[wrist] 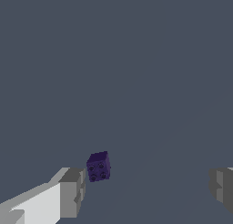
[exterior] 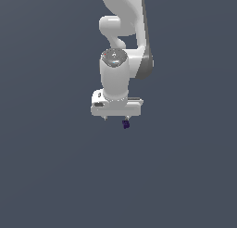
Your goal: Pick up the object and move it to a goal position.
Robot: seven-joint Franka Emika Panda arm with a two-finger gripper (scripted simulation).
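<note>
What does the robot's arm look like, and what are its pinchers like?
The arm is smooth, shiny white, made of rounded, chunky segments with a dark grey patch at one joint and a grey round cap on top of the wrist. Its gripper has a flat white bar-shaped body and two short, blocky grey fingers. No cables or writing show.

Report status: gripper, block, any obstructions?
Gripper open, fingers wide apart. Dark purple studded block close beside one finger, not gripped. Nothing else visible in the way.
</note>
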